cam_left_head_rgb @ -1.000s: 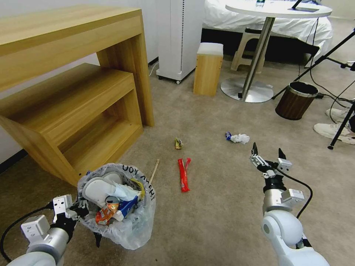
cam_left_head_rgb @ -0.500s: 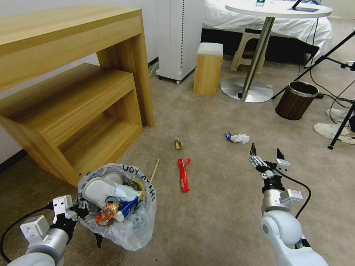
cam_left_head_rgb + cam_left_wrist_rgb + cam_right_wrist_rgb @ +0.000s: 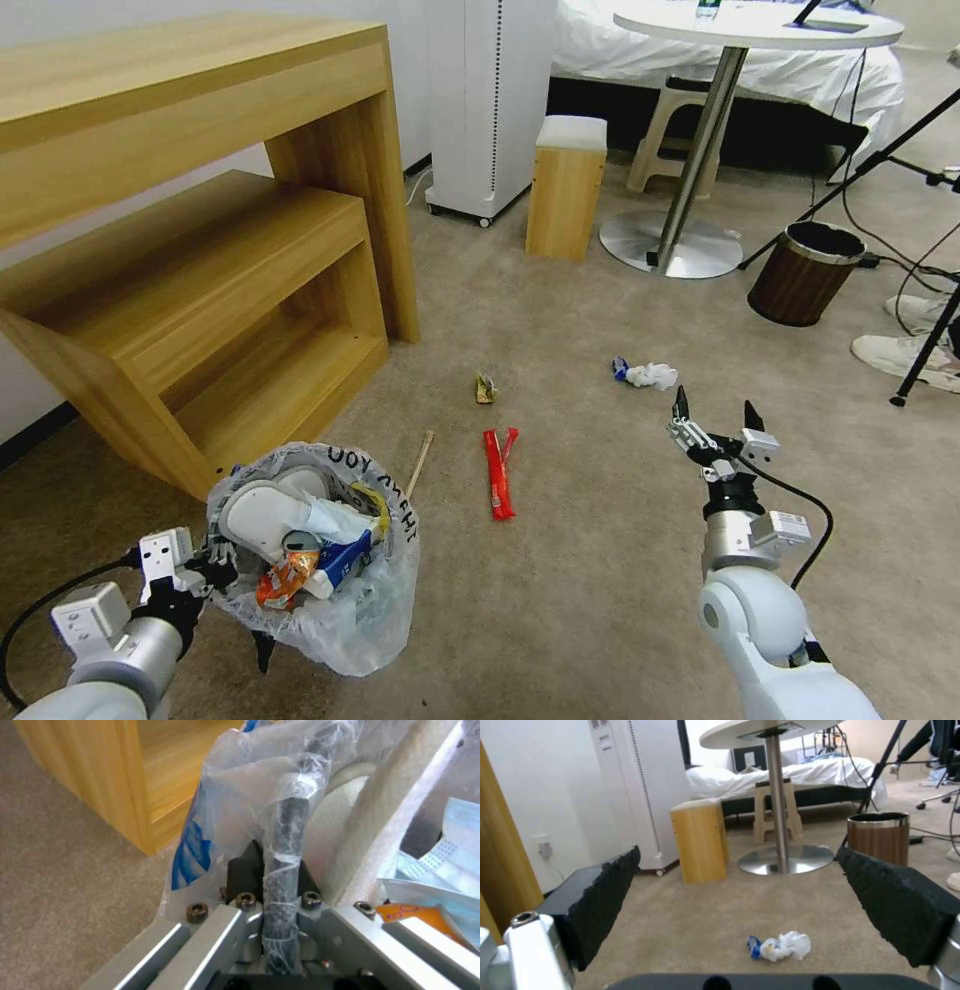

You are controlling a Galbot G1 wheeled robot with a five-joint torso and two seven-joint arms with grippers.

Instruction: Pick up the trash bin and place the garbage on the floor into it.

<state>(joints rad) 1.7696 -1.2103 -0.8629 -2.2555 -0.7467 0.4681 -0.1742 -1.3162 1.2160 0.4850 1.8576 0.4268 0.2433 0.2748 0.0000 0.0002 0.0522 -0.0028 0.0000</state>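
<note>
Beige floor (image 3: 600, 560), red wrapper (image 3: 497, 472) lengthwise away, left pincer (image 3: 215, 572) clamping trash bin (image 3: 330, 600), right pincer (image 3: 715, 425) wide open.

Wooden desk (image 3: 190, 150), round table (image 3: 760, 25), wood-grain bin (image 3: 803, 272) (metal-rimmed), stool (image 3: 565, 187)

Bright, even indoor light, soft shadows, bowed edges in head view, soft-focus wrist views.

A hotel-style bedroom: white-sheeted bed (image 3: 700, 60) at upper right, beige carpet (image 3: 580, 300), round pedestal table (image 3: 760, 25), wood-grain bin (image 3: 803, 272).
</note>
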